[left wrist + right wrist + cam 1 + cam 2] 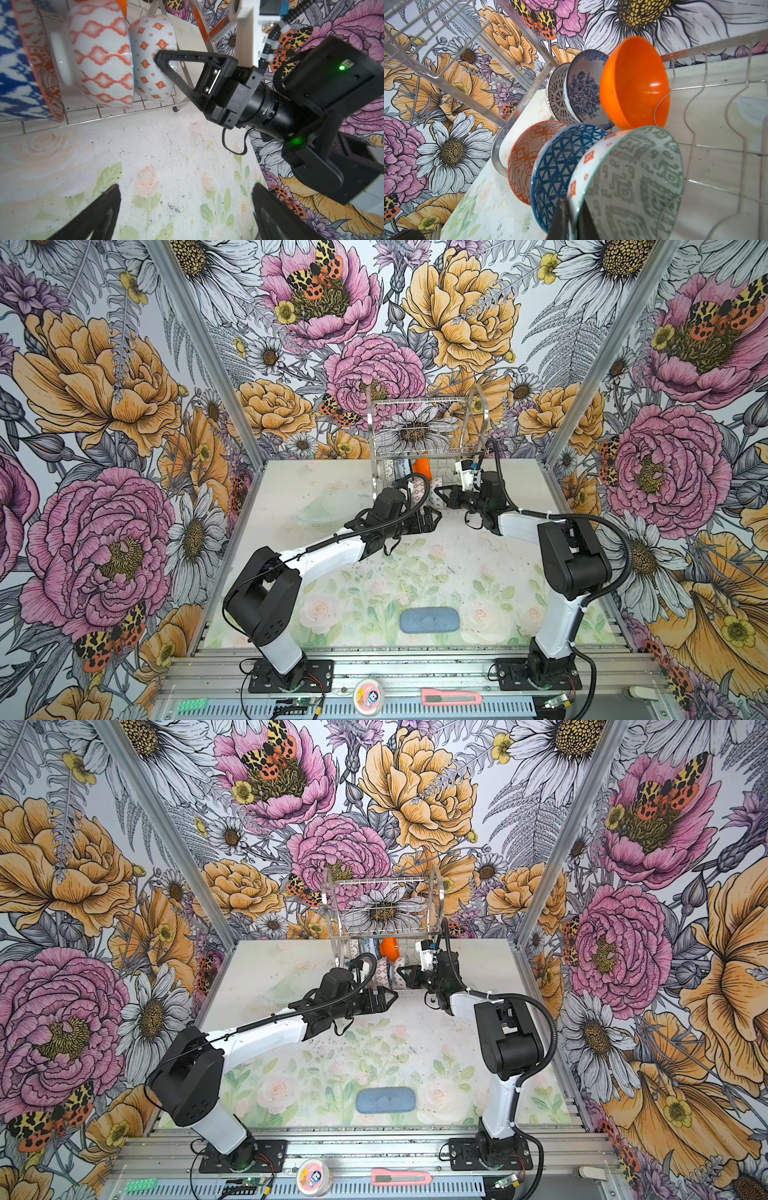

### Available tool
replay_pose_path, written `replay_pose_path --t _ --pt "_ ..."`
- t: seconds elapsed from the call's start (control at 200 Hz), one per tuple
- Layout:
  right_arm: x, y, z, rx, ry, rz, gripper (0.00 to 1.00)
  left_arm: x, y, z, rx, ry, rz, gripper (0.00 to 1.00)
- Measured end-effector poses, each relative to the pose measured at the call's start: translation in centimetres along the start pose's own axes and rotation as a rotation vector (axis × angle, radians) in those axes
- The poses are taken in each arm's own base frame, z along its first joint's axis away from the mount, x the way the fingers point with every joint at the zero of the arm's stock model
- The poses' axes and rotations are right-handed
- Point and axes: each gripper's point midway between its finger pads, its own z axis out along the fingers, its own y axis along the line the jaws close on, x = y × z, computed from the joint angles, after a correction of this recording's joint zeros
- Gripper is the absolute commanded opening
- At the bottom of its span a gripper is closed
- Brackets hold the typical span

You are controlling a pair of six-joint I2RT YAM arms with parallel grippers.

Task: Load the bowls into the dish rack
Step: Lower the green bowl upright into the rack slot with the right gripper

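Note:
The silver dish rack [419, 423] [382, 903] stands at the back of the table. On its lower tier several bowls stand on edge. The right wrist view shows the plain orange bowl [633, 83], the blue floral [583, 91], the black-and-white lattice [556, 93], the orange-white geometric [525, 158], the dark-blue triangle-patterned [558, 166] and the grey-green patterned bowl [633, 182]. My right gripper [574, 204] [438, 491] is shut on the rim of the grey-green bowl [151, 62]. In front of the rack, over bare table, my left gripper [186, 187] [436, 516] is open and holds nothing.
A flat blue-grey pad [429, 619] lies near the table's front edge. A faded pale-green print on the table is left of my left gripper. A pink cutter [451, 698] and a round tub [368, 696] lie on the front rail. The rack's upper tier [415, 400] holds nothing.

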Motion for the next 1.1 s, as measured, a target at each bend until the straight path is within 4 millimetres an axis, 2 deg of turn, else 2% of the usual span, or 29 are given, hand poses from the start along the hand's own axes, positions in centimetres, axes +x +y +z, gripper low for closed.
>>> replay_pose_path --t 1.096 --pt "0.41 -0.33 -0.77 0.081 0.040 -0.048 0.18 -0.28 -0.26 -0.05 0.003 -0.003 0.001 0.99"
